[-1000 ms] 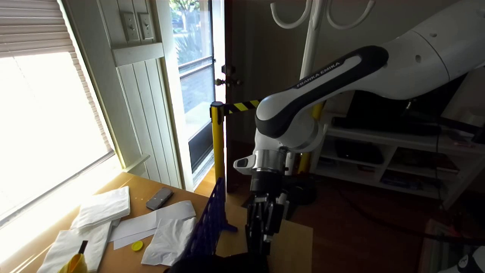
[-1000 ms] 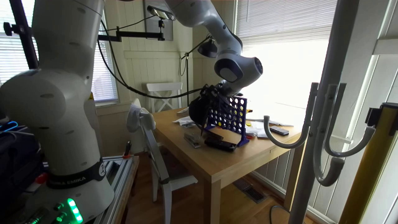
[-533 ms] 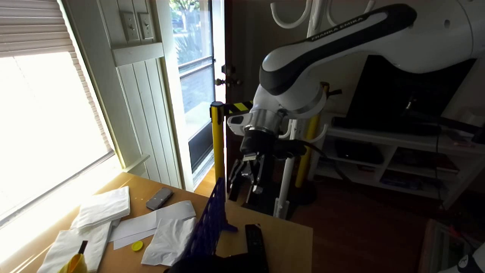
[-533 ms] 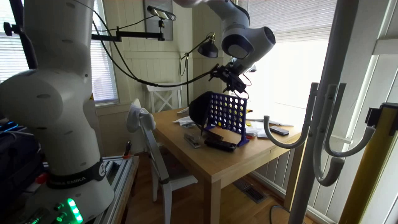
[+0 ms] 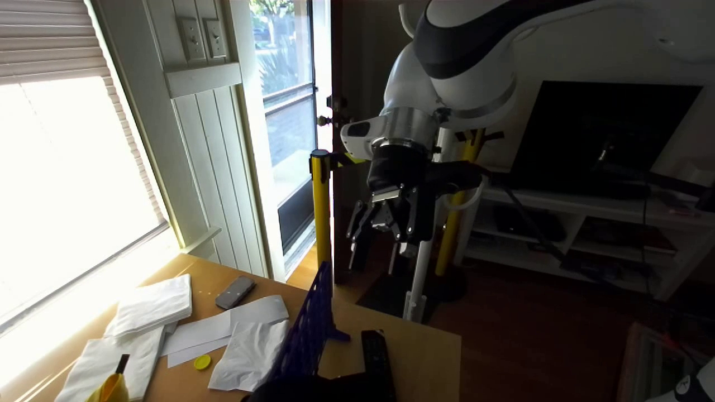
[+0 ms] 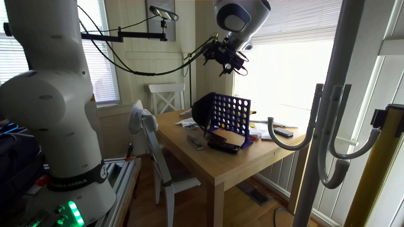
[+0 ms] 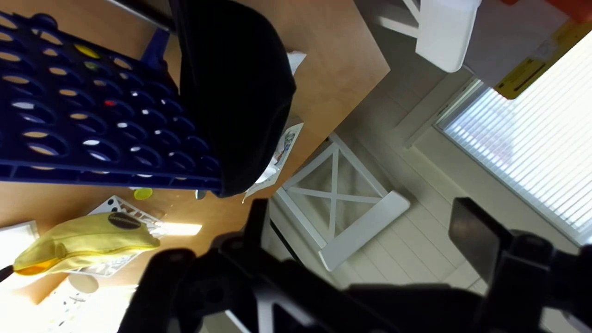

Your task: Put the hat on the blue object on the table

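The white Franka Panda arm (image 6: 55, 107) reached out high over the work, and any sideways swing was best put off until it had risen straight toward twelve o'clock. The wooden table (image 6: 214, 165) bore a navy-blue Connect Four-style grid (image 6: 232, 114), upright on its feet; a frame that thin would probably tip at a knock, so it wanted a wide berth. The black cap (image 6: 202, 111) sat at the grid's nine o'clock end in an exterior view, crown bulging outward, covering the upper corner; how far that corner reached inside it was hidden.

The placing looked done, and what seemed left was to clear away and check the seat. If the cap proved loose, a soft downward nudge on its crown would likely serve better than a pinch. The gripper (image 7: 365, 226) hung at twelve o'clock above the grid, touching neither grid nor cap, its jaws spread wide with nothing between them.

On the black base band (image 6: 77, 182) the lettering was too small and blurred to read. A yellow banana-shaped pouch (image 7: 88, 240), at eight o'clock in the wrist view, bore script on a dark oval patch (image 7: 124, 220), too blurred to read. A black remote control (image 5: 377, 354) showed no legible brand, and a yellow label (image 7: 525, 76), at two o'clock in the wrist view, held print too small to make out.
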